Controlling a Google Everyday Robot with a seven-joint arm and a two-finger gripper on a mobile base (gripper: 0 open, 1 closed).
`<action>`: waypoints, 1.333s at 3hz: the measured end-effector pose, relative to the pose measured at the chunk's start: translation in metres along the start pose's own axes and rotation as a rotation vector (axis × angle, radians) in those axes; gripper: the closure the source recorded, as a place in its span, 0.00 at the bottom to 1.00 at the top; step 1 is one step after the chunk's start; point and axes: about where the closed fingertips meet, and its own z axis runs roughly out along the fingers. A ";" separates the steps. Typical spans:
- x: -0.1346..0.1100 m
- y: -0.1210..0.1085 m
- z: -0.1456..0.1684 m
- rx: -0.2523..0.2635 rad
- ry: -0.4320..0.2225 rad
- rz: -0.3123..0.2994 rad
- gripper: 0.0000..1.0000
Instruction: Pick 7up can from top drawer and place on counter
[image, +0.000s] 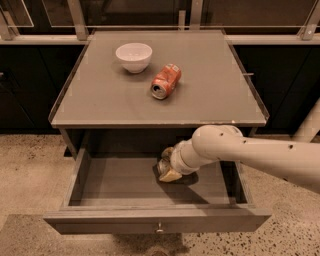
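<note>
The top drawer (125, 219) stands pulled open below the counter (210, 100), its round knob (159, 229) at the front centre. My gripper (167, 168) reaches from the right down into the drawer's back middle. It is shut on the 7up can (163, 163), a small greenish-silver can that is mostly hidden between the tan fingers (170, 175). The can sits low, at the drawer floor.
A white bowl (134, 56) and an orange-red can (166, 81) lying on its side are on the counter's back half. My white arm (250, 152) crosses the drawer's right side. Dark cabinets flank the counter. A speckled floor lies around it.
</note>
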 end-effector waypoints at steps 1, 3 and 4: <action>-0.001 -0.001 -0.002 0.000 0.000 0.000 1.00; 0.022 0.000 -0.093 0.085 -0.094 0.157 1.00; 0.034 -0.003 -0.164 0.171 -0.088 0.209 1.00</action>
